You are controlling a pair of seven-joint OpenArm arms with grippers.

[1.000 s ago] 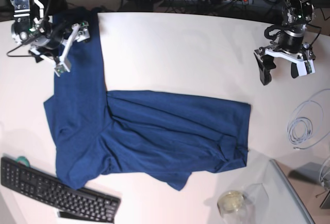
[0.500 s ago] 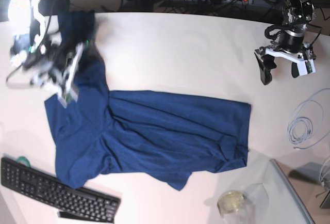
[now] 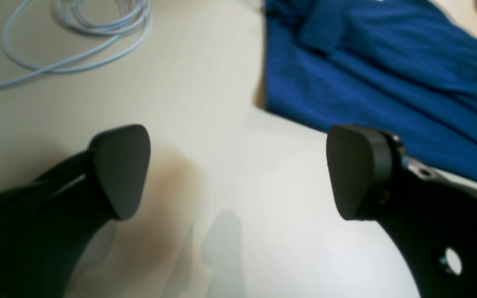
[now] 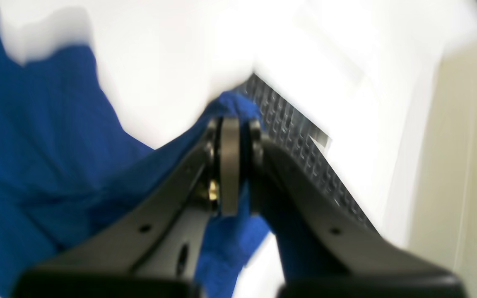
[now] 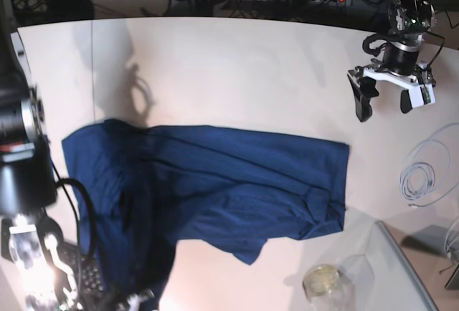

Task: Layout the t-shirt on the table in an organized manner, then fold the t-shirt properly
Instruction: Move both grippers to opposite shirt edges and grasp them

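Pinching a fold of the dark navy blue knit t-shirt [image 4: 35, 145] between my right gripper [image 4: 234, 165] fingers, I have them closed almost flat together on the cloth, above the black keyboard [image 4: 300, 136]. The rest of the shirt lies spread and creased across the smooth white tabletop [image 5: 244, 74], one end draped toward the near edge. My left gripper [image 3: 238, 169] hangs over bare table with its dark pads [image 3: 120, 169] wide apart and empty, near a coiled pale cable [image 3: 93, 25].
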